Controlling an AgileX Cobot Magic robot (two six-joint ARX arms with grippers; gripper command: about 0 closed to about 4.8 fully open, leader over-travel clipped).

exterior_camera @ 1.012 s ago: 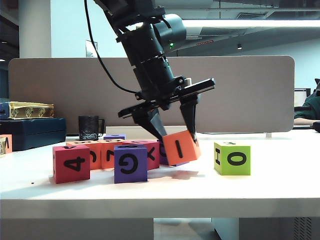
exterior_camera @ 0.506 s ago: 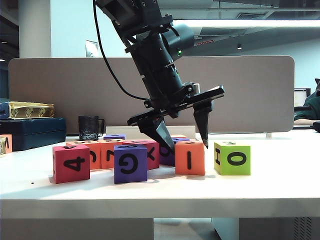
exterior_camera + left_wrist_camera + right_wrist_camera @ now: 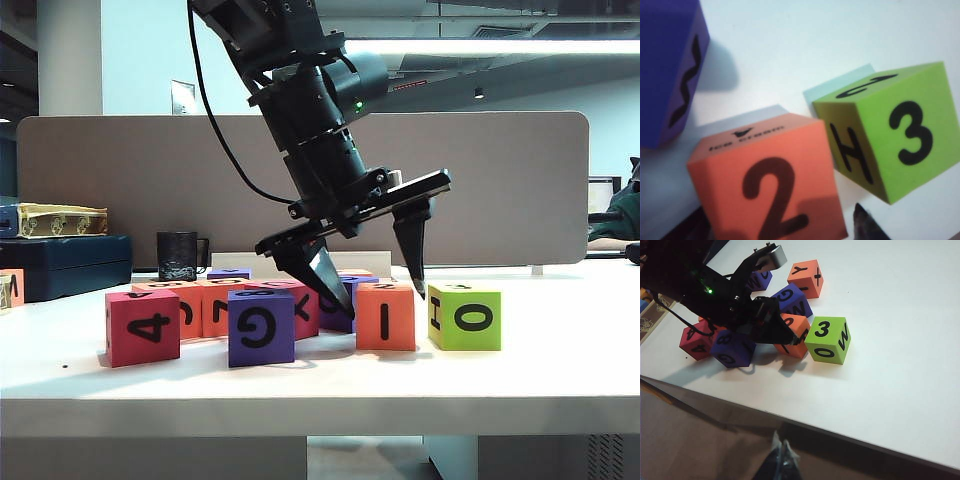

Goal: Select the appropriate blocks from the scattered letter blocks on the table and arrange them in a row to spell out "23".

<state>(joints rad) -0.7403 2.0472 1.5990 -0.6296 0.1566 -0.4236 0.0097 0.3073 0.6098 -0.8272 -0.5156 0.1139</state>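
The orange block [image 3: 385, 316] stands flat on the table [image 3: 320, 375], just left of the lime-green block [image 3: 464, 316], with a small gap between them. In the left wrist view the orange block [image 3: 767, 185] shows a 2 on top and the green block [image 3: 890, 140] a 3. My left gripper [image 3: 382, 300] is open and straddles the orange block, its left fingertip against the block's left side, pushing it right. My right gripper [image 3: 782, 460] is shut, out past the table's front edge and far from the green block [image 3: 827, 340].
A red cube marked 4 [image 3: 143, 327] and a purple G cube [image 3: 261, 327] stand at the front left, with more cubes clustered behind them. A black mug [image 3: 178, 255] and a dark case [image 3: 65, 262] sit at the back left. An orange Y cube [image 3: 805, 277] lies farther back.
The left gripper held the orange block tilted above the table, set it down flat beside the green block, then spread its fingers and pushed it right. The right arm kept still.
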